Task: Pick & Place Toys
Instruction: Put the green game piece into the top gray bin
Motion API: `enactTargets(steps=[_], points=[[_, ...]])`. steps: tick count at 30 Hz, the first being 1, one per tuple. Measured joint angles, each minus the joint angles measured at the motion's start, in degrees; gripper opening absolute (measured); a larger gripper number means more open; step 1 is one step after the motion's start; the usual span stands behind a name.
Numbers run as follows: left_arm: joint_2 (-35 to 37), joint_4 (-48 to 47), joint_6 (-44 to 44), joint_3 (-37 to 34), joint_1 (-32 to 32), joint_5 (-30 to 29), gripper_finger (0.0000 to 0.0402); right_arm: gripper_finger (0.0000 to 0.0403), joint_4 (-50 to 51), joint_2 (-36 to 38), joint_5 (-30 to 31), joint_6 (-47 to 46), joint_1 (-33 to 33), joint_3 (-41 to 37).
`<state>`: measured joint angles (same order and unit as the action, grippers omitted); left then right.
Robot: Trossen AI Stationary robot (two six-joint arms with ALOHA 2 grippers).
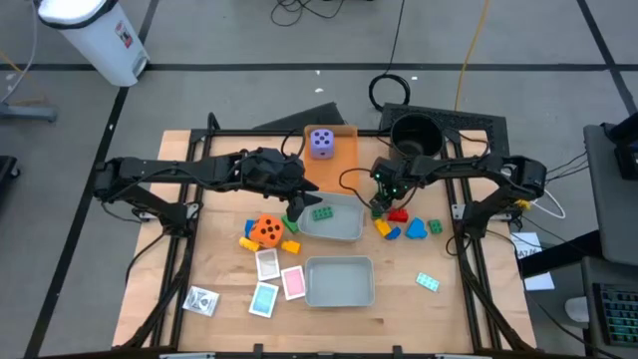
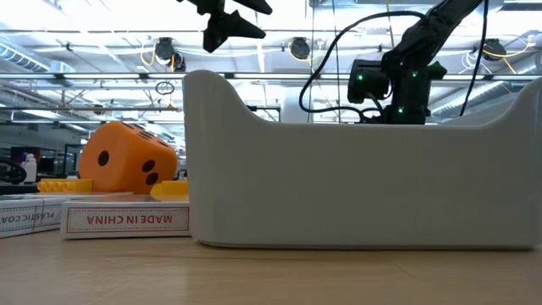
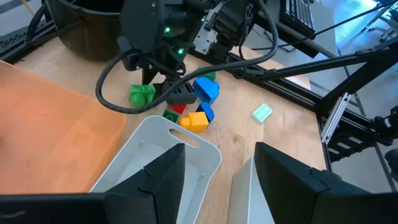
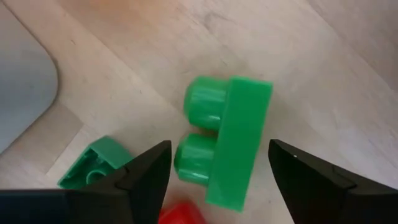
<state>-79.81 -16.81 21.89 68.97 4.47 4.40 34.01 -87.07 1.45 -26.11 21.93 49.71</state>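
My right gripper (image 4: 219,165) points down, open, with a green brick (image 4: 227,149) between its fingers. The brick lies on its side on the table, with a gap to each finger. A second green brick (image 4: 93,165) and a red one (image 4: 180,214) lie beside it. Blue (image 1: 414,229) and yellow (image 1: 384,227) bricks lie close by. My left gripper (image 3: 217,180) hangs open with nothing in it above the grey tray (image 1: 344,227), which holds a green brick (image 1: 322,212). The purple die (image 1: 321,143) sits on the orange tray (image 1: 342,165). The orange die (image 1: 266,230) rests on the table.
A second grey tray (image 1: 339,281) stands near the front. Cards (image 1: 267,264), (image 1: 292,282), (image 1: 264,299) lie left of it and a teal brick (image 1: 428,281) lies to its right. A black pot (image 1: 414,135) stands at the back right.
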Motion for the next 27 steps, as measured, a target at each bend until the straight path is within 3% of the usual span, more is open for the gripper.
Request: enactTargets(steps=[15,27], points=[[0.0,-0.14,-0.2,0.0,0.0,-0.01,0.0198,0.0196,1.42,-0.02,1.75,0.25,0.2,0.0],[0.0,-0.12,-0.11,0.0,0.0,-0.01,0.0198,0.0092,1.43,-0.02,1.53,1.97,0.2,0.04]])
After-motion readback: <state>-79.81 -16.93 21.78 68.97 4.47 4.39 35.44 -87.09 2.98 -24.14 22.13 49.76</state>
